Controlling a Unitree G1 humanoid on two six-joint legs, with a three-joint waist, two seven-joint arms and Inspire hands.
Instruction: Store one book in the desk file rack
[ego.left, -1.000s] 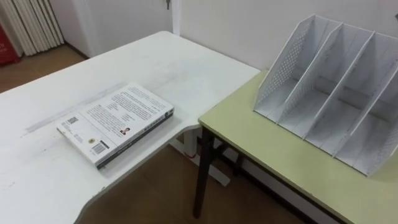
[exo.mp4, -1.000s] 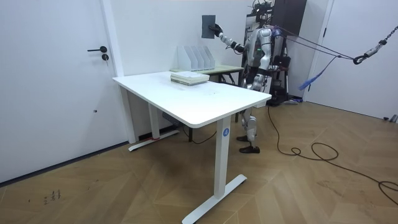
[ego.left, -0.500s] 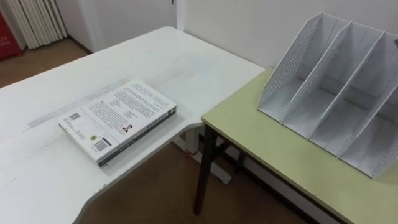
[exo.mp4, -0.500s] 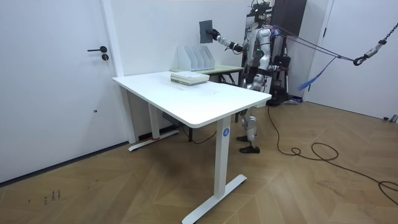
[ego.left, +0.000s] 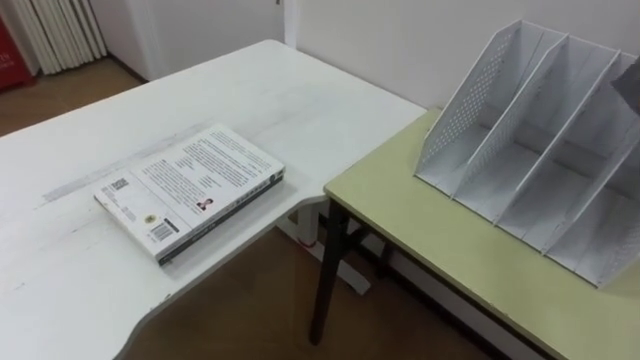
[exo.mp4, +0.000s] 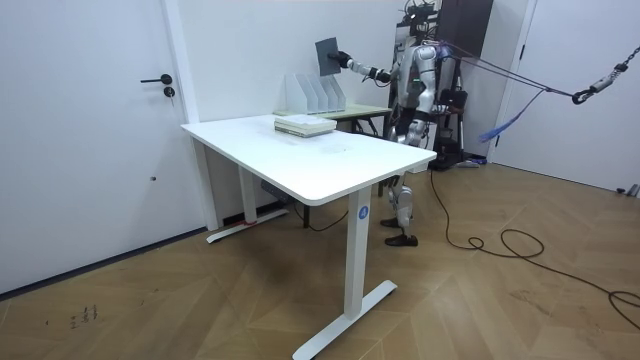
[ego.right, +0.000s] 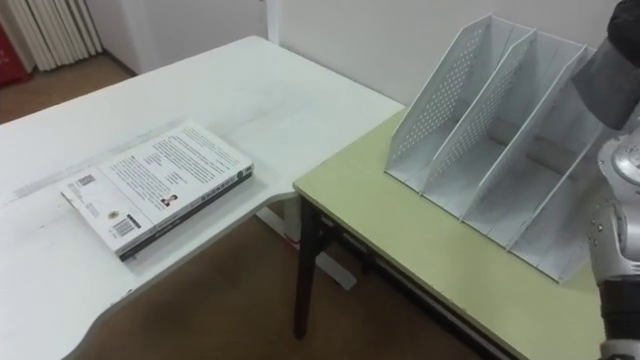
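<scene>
White table (ego.left: 280, 90) by a wall. Green table (ego.left: 420, 230) beside it, bearing a slotted white rack (ego.left: 520, 130). White book (ego.left: 190, 190) flat near the white table's edge. Dark book (exo.mp4: 327, 55) upright in the air above the rack, clamped in the right hand (exo.mp4: 343, 61).

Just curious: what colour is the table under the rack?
Pale yellow-green table top; clearest in the left eye view.
</scene>
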